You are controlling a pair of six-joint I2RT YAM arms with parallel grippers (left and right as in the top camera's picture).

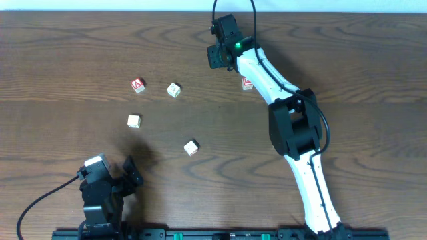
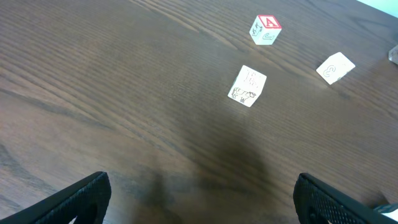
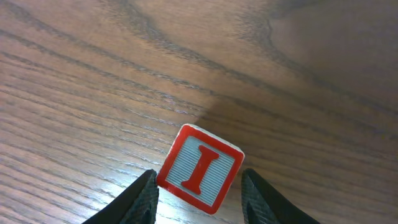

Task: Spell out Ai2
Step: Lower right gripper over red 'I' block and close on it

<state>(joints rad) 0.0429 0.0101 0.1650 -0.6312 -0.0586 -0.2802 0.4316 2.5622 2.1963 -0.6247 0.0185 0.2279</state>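
My right gripper (image 1: 217,57) (image 3: 199,190) is at the far middle of the table, closed to the width of a red-framed "I" block (image 3: 200,168). The block sits twisted between the fingers, which touch its corners. The gripper hides it from overhead. A red "A" block (image 1: 137,85) (image 2: 266,29) lies at the far left. Near it lie three pale blocks: one (image 1: 174,89) (image 2: 336,67), one (image 1: 134,121) (image 2: 248,86) and one (image 1: 191,147). My left gripper (image 1: 130,170) (image 2: 202,199) is open and empty at the near left.
A red-and-white block (image 1: 247,83) lies beside my right arm's forearm (image 1: 267,73). The wooden table (image 1: 347,53) carries nothing else. The right arm's base link (image 1: 297,127) stands at the near edge, right of centre.
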